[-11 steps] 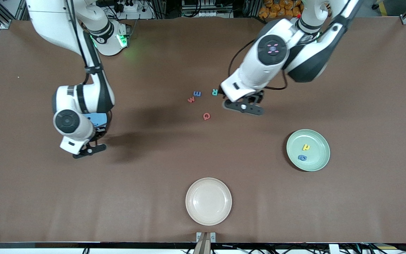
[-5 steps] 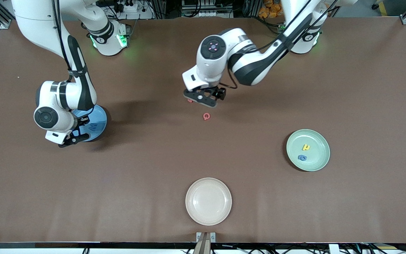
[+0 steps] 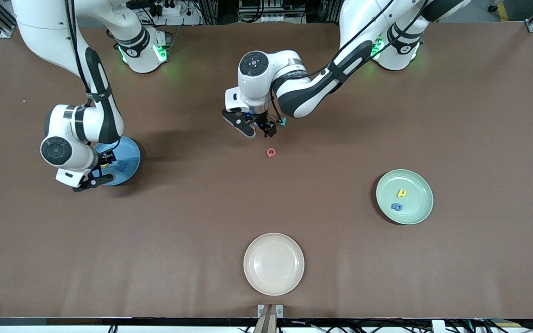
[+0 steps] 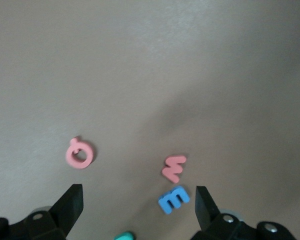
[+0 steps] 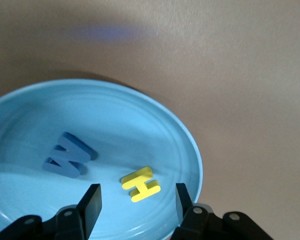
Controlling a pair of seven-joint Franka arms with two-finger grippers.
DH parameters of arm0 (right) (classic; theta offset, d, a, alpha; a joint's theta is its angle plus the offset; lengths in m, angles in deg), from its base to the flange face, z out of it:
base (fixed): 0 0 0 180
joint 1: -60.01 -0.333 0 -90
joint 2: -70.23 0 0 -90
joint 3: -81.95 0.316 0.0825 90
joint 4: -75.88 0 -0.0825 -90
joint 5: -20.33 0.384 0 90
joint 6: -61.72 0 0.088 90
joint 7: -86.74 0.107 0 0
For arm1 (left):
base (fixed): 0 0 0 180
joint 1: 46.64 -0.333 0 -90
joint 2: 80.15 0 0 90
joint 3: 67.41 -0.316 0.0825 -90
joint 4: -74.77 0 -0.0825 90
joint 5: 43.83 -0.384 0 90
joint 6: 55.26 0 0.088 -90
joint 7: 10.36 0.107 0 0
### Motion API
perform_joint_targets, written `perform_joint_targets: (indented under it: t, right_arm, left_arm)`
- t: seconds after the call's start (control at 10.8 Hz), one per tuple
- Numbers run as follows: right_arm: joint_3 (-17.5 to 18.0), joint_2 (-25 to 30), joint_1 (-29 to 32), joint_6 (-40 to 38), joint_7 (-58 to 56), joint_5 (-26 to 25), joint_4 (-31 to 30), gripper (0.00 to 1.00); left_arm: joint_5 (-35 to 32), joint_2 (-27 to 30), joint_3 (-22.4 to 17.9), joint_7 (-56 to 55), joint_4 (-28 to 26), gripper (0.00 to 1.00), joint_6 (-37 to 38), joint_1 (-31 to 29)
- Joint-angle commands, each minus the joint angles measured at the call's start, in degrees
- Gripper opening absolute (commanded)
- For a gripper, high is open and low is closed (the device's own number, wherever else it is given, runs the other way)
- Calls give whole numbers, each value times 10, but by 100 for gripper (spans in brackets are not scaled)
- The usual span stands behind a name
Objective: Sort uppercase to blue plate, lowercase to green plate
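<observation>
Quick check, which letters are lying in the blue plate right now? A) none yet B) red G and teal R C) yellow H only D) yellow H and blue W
D: the right wrist view shows the yellow H and the blue W lying apart in the blue plate.

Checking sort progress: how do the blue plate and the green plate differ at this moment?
The blue plate holds a blue W and yellow H; the green plate holds a yellow letter and a blue one. The right gripper is over the blue plate, partly covering it; the green plate is uncovered. Both hold two letters.
</observation>
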Motion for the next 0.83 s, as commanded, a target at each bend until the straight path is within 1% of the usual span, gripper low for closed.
perform_joint_targets:
  t: [0.0,0.09,0.19,0.37,0.46,0.65,0.74]
  right_arm:
    - [28,23,1,5,-1,75,12,68]
    - [41,23,0,5,-1,107,26,68]
    - [55,23,0,5,-1,120,45,68]
    - [77,22,-1,15,0,160,78,68]
    - [87,22,-1,39,1,171,82,68]
    - [114,20,-1,110,25,173,82,68]
    - [130,19,-2,126,50,173,86,68]
  left_arm:
    - [-37,-28,-3,7,13,94,-23,19]
    - [-52,-40,-3,7,12,93,-32,25]
    - [-59,-51,-4,6,13,91,-35,32]
    - [-98,-67,-8,7,13,85,-40,38]
    - [-109,-74,-8,7,13,82,-43,39]
    - [-120,-81,-12,11,14,79,-57,39]
    - [-121,-82,-12,15,13,77,-58,39]
